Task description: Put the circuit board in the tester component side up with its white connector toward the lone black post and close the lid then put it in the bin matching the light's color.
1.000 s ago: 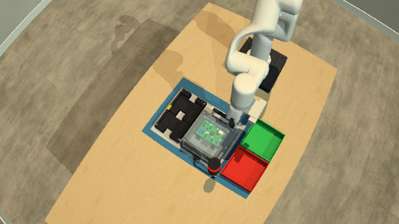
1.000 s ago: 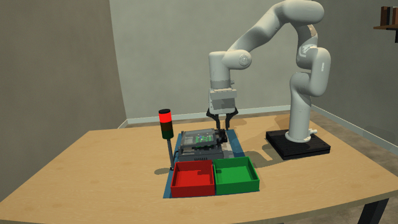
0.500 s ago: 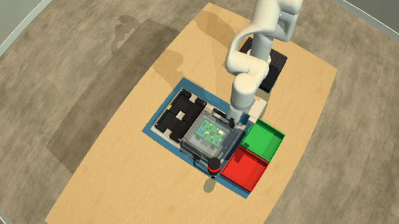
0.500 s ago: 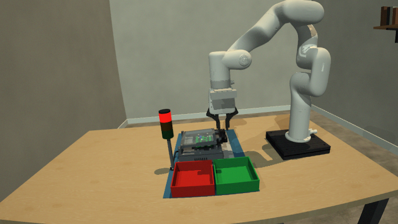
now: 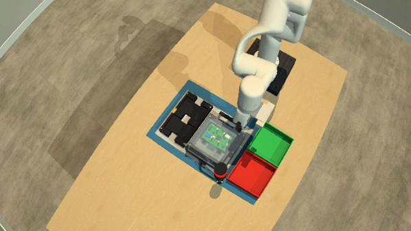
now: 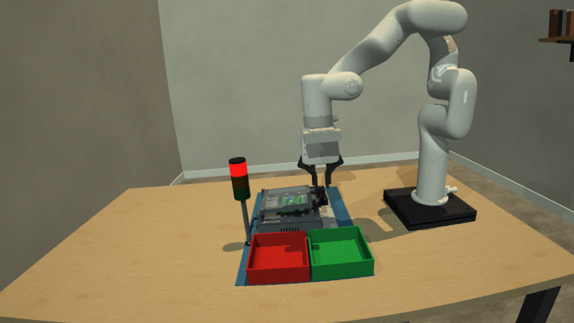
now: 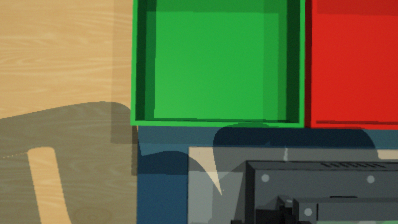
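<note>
The green circuit board (image 5: 217, 136) (image 6: 294, 201) lies in the tester (image 6: 288, 223) (image 7: 320, 176), component side up, seen through the clear lid (image 5: 204, 152) (image 6: 273, 199). The lid looks slightly tilted, with a gap over the base in the exterior view. My gripper (image 6: 322, 185) points down, partly open and empty, just above the black hook parts (image 6: 322, 197) at the lid's right side. The hook's exact state is hard to tell. The signal light (image 5: 220, 170) (image 6: 238, 168) glows red. The red bin (image 5: 252, 175) (image 6: 276, 275) (image 7: 355, 70) and green bin (image 5: 270, 145) (image 6: 343, 270) (image 7: 215, 70) hold nothing.
The black tray (image 5: 174, 124) lies beside the tester on the blue mat (image 5: 189, 84) (image 6: 341, 201). The bins stand side by side along the tester's other side. The light's thin pole (image 6: 245, 220) stands near the red bin's corner. The arm's black base (image 6: 425, 212) is at the right.
</note>
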You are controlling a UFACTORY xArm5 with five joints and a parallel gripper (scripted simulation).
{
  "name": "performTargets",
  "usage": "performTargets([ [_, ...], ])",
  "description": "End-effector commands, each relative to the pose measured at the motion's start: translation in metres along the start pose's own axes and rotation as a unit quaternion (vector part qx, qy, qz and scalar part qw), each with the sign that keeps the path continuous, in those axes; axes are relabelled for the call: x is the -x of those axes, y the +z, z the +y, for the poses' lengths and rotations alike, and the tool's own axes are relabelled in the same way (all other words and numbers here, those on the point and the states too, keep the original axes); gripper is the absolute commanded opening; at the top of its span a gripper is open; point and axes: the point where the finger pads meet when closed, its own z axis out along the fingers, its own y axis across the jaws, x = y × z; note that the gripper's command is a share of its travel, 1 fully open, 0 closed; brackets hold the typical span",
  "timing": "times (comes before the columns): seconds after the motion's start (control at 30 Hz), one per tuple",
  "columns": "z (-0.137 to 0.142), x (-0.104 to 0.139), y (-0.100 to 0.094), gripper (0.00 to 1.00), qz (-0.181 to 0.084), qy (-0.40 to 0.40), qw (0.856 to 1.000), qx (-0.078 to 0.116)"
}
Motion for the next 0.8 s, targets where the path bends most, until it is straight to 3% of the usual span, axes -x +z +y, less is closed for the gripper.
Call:
performTargets([
  [0.0,0.001,0.001,-0.001,0.28,0.000,0.000,1.000,0.002],
  [0.2,0.001,0.010,-0.001,0.28,0.001,0.000,1.000,0.002],
  [0.6,-0.001,0.057,-0.001,0.28,0.002,0.000,1.000,0.002],
  [0.77,-0.001,0.062,-0.001,0.28,0.002,0.000,1.000,0.002],
])
